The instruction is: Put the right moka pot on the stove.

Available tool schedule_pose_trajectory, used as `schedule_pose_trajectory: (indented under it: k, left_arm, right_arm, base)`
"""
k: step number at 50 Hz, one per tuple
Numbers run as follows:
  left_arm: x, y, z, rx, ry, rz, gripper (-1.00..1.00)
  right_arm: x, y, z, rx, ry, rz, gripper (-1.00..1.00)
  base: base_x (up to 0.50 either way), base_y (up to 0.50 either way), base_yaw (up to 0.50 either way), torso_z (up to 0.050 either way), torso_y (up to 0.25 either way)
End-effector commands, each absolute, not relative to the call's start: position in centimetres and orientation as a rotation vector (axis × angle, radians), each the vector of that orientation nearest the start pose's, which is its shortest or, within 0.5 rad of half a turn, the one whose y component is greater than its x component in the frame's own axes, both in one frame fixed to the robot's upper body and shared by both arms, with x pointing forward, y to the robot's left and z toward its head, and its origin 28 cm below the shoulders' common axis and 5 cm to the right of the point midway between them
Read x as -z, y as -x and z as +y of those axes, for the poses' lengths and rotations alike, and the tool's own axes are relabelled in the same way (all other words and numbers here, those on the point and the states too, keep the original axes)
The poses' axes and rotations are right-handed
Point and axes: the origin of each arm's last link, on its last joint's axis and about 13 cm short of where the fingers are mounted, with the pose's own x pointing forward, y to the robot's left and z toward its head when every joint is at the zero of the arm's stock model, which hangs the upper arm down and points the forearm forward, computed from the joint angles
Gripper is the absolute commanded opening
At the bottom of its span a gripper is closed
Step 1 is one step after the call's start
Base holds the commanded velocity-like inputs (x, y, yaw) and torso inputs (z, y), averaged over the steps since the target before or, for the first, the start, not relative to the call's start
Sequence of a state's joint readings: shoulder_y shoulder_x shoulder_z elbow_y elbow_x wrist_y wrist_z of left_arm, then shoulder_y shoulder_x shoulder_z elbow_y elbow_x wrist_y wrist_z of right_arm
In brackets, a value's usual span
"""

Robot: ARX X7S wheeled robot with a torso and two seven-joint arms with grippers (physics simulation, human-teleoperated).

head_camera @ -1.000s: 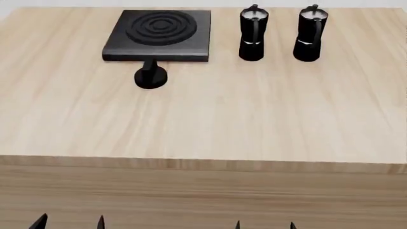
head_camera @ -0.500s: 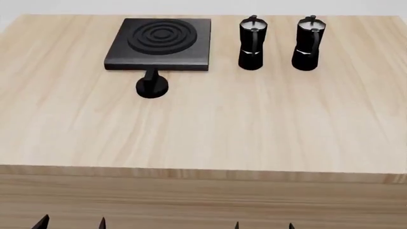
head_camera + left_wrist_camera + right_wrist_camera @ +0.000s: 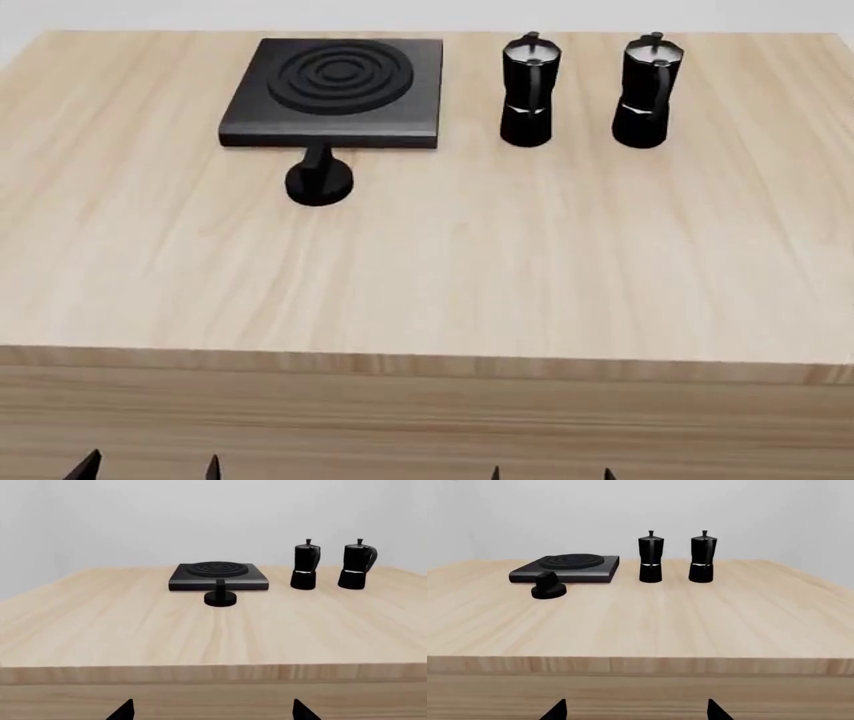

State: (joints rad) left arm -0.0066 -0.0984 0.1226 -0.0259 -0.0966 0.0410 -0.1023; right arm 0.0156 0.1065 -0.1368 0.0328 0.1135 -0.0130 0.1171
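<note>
Pale wood grain runs across the wooden table [image 3: 441,260], whose front edge crosses the lower part of the head view, with a plain light wall behind it in both wrist views. At the far side of the tabletop sits the stove [image 3: 336,92], a flat square black slab with a raised round burner of concentric rings. Just in front of its near edge stands a small black round knob [image 3: 319,181], close to the slab; whether the two touch cannot be told.

To the right of the stove stand two identical glossy black moka pots, both upright and apart from each other. The left moka pot [image 3: 527,90] is the nearer one to the stove, beside its right edge with a gap between. The right moka pot [image 3: 647,91] stands farther right, on bare wood, well apart from the stove and not on the burner.

Both arms are low, in front of the table's near edge and far from the pots. Of the left gripper [image 3: 148,466] only two dark fingertips show at the bottom of the head view, set apart with nothing between them. The right gripper [image 3: 551,472] shows the same: two tips spread apart and empty.
</note>
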Motion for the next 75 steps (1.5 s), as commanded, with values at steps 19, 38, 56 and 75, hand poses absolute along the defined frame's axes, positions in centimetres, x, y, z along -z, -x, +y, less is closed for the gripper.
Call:
schedule_pose_trajectory:
  k: [19,38,56,75]
  left_arm:
    - [-1.05,-21.18,20.41,0.01,0.002,0.002,1.0]
    - [-1.09,-21.14,20.42,0.008,0.002,0.001,1.0]
    - [-1.0,-21.2,20.44,0.003,0.002,0.011,1.0]
    - [-1.06,-21.27,20.46,0.001,0.001,0.013,1.0]
  right_arm:
    - [-0.83,-21.24,-9.41,-0.02,0.0,0.017,1.0]
    - [-0.55,-21.35,-9.46,-0.012,0.023,0.016,1.0]
    - [-0.51,-21.22,-9.47,-0.01,0.03,0.007,1.0]
    - [-0.66,-21.25,-9.5,-0.007,0.027,0.001,1.0]
  base:
    - [0.16,0.0,0.0,0.004,0.0]
    - [0.18,0.0,0.0,0.0,0.0]
    - [0.17,0.04,0.0,0.0,0.0]
    - [0.13,0.08,0.0,0.0,0.0]
